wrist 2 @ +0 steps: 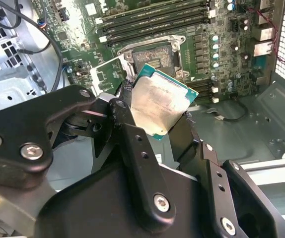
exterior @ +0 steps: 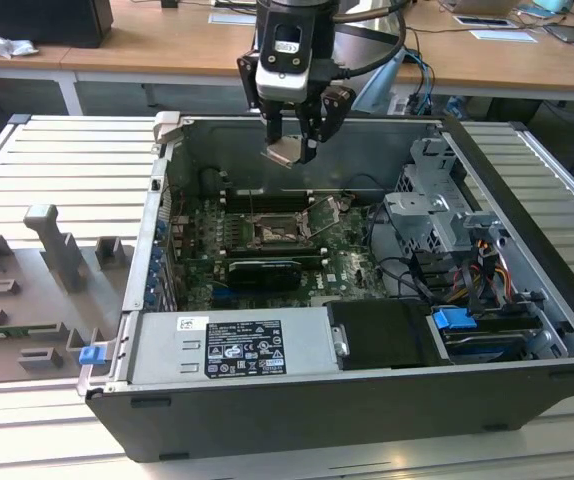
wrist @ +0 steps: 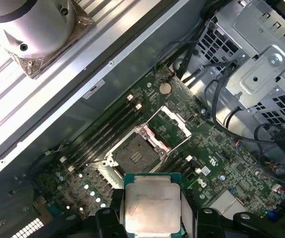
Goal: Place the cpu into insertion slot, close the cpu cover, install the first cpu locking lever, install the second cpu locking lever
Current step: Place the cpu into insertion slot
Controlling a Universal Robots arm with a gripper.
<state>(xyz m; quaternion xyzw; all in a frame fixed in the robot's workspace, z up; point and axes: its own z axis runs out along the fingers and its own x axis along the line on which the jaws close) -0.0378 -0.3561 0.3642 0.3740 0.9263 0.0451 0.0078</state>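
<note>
The cpu [exterior: 285, 151] hangs in mid-air over the open computer case [exterior: 527, 300], well clear of the green motherboard [exterior: 352, 262]. In the exterior view the insertion slot [exterior: 270, 236] lies at about 6 o'clock from it, bare, with the cpu cover [exterior: 329, 212] raised at the slot's 2 o'clock. The main risk, as I judge it, is alignment. In the first wrist view the chip's edges sit turned against the slot's silver frame [wrist: 135, 152], so a descent without squaring up could land a corner on the frame or bear unevenly on the contacts. A thin grip on two edges could also let the chip slip or tip, and the raised cover stands close enough to the path to be clipped. The fingers [wrist 2: 127, 136] are drawn in to the chip's width, clamped on opposite edges of the cpu and touching nothing else. The case rests on a ribbed grey worktop [exterior: 57, 160].
</note>
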